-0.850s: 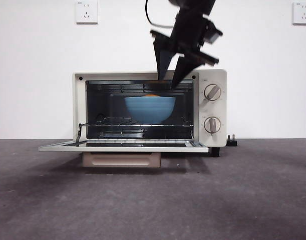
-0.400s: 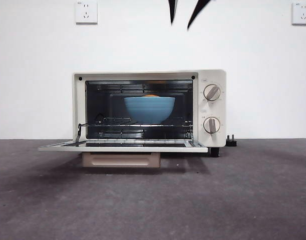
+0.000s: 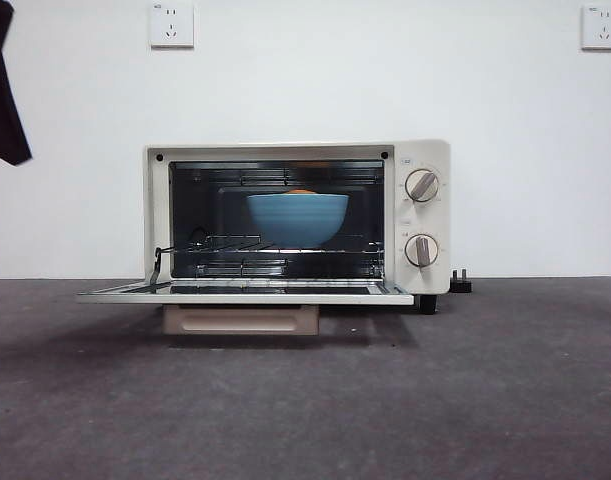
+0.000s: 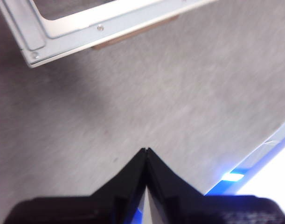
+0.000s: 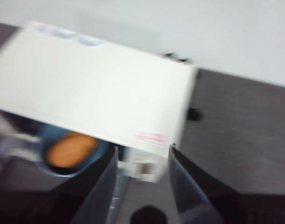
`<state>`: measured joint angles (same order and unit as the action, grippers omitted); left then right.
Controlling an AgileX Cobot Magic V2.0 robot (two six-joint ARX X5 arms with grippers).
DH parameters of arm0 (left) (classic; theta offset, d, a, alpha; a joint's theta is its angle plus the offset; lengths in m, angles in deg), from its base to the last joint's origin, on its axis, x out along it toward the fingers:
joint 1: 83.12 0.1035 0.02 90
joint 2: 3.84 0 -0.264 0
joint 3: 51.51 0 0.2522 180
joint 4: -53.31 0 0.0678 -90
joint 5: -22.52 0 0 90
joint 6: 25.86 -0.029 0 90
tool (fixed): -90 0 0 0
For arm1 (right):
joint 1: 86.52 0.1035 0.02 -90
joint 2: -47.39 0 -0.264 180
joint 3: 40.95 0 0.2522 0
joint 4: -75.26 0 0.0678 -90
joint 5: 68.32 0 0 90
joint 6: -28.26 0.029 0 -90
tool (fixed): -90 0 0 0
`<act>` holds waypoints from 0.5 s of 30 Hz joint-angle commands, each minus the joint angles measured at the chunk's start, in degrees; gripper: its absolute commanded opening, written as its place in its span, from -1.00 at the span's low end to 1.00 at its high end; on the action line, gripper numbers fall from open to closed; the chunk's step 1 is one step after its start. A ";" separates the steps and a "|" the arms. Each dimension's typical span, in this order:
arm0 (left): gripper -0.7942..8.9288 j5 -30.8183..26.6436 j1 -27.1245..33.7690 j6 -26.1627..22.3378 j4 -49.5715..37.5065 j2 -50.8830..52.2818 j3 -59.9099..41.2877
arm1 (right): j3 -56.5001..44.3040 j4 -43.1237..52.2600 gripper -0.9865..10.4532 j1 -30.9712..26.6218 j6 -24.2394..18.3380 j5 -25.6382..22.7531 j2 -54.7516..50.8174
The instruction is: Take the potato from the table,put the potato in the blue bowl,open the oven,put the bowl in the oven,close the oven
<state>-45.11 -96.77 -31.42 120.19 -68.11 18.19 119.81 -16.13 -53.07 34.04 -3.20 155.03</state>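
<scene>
The oven (image 3: 425, 215) stands with its door (image 3: 245, 296) folded down flat. On the wire rack inside sits the blue bowl (image 3: 297, 217), and the potato (image 3: 302, 190) just shows above its rim. High above the oven (image 5: 100, 88), my right gripper (image 5: 143, 148) is open and empty, looking down at the bowl (image 5: 98, 151) with the potato (image 5: 70, 150) in it. My left gripper (image 4: 146, 151) is shut with nothing in it, over the table (image 4: 179, 93) near a corner of the door (image 4: 37, 35). A dark piece of the left arm (image 3: 0, 90) shows at the front view's upper left edge.
The beige handle (image 3: 241, 319) hangs under the lowered door's front edge. A black plug (image 3: 463, 282) lies beside the oven's right side. Two wall sockets (image 3: 173, 22) sit high on the white wall. The table's edge (image 4: 254, 158) runs close to the left gripper.
The right gripper has risen from in front of the oven's top, out of the front view. A dark arm has come in at the upper left edge. Bowl and door are unmoved.
</scene>
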 commanded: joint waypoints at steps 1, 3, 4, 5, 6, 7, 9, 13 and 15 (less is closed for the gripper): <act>-0.85 6.05 4.20 -1.05 -2.62 -2.54 -0.04 | -6.23 -1.38 -0.50 -2.62 -3.48 -3.67 -4.74; -0.85 9.57 6.84 -0.39 -4.98 -4.74 -0.04 | -13.03 -1.38 -0.50 -5.79 -3.48 -4.55 -9.22; -0.85 10.67 7.78 0.07 -5.84 -5.64 -0.04 | -16.24 -1.36 -0.50 -7.37 -3.43 -4.63 -11.30; -0.85 11.45 8.74 0.31 -6.54 -6.71 -0.04 | -20.04 -1.36 -0.50 -9.33 -3.43 -4.55 -13.75; -0.85 11.93 9.51 0.42 -7.17 -7.82 -0.04 | -23.78 -1.36 -0.50 -11.39 -3.45 -4.55 -16.22; -0.85 12.17 10.12 0.44 -7.72 -8.85 -0.04 | -26.84 -1.36 -0.50 -13.27 -3.65 -4.55 -18.25; -0.85 12.39 11.23 0.52 -9.07 -11.39 -0.04 | -33.40 -1.36 -0.50 -17.90 -4.83 -4.52 -22.75; -0.85 12.76 11.58 0.87 -11.45 -17.20 -0.04 | -44.35 2.71 -0.50 -26.93 -7.93 -0.42 -30.91; -0.85 12.59 11.76 0.94 -13.00 -20.81 -0.04 | -50.12 7.32 -0.50 -31.80 -8.72 7.15 -35.76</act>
<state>-32.76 -85.25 -30.74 107.80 -87.01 18.19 72.32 -10.77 -83.08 26.85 0.36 121.45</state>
